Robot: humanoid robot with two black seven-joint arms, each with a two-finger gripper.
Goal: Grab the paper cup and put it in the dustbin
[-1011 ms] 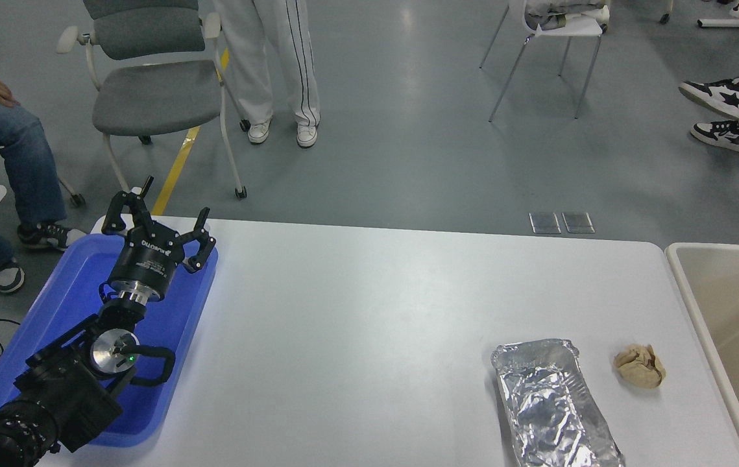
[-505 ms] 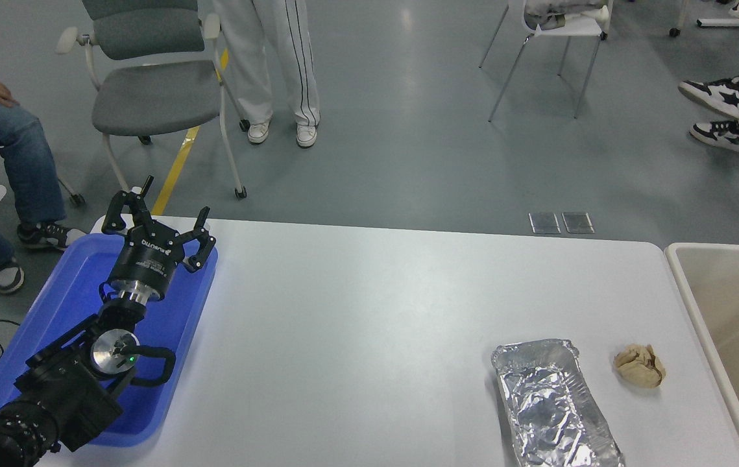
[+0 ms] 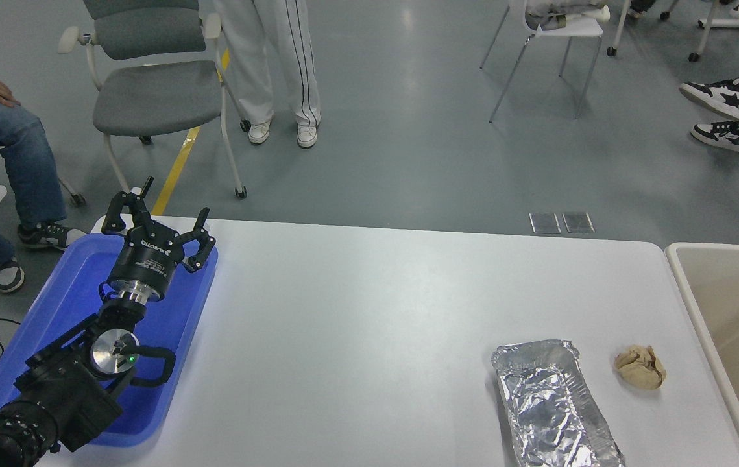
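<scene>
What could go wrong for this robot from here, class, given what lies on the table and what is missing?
1. No paper cup shows anywhere, so a grab may land on the crumpled brown paper ball or the foil tray instead.
2. The dustbin is cut off by the picture's right edge, so aiming a drop into it looks hard.
3. Only the left gripper is in view, open above the blue tray, far from the dustbin.

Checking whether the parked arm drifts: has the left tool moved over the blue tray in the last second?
No. The left tool hangs open over the far end of the blue tray, at the same spot against the tray's rim as before.
</scene>
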